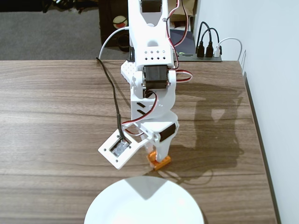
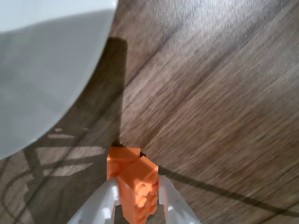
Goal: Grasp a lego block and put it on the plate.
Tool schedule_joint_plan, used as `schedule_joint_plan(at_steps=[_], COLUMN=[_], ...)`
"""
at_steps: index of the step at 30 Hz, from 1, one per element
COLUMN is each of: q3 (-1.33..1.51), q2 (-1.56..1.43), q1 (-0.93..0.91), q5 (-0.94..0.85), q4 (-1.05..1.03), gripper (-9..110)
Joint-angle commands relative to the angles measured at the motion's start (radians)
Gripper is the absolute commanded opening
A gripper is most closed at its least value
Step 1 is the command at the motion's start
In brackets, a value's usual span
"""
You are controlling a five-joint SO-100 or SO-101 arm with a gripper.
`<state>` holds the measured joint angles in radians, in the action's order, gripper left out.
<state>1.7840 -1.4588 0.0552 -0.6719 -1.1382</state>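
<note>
My jaws pinch the orange lego block across its narrow sides, white fingertips flanking it, low over the bench. I judge it light, rigid and slick-walled, so a square hold on the flat sides suits best. The white plate lies just ahead of the jaws.

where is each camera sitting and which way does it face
Fixed view: stands off the arm past the plate, raised and angled down along the wooden table toward the arm's base; shows the white arm and the gripper closed on the lego block.
Wrist view: rides on the gripper, looking down past its white fingers at the table.
Shared: the lego block, the plate's rim, and the wooden table.
</note>
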Motion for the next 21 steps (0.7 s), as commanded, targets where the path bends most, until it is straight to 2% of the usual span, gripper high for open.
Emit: schedule_joint_plan(at_steps=[1, 21], q3=[-0.041, -0.069], q2=[-0.055, -0.169], q1=[0.014, 0.04], q5=[0.008, 0.021], q4=[-0.015, -0.08], gripper=[4, 4])
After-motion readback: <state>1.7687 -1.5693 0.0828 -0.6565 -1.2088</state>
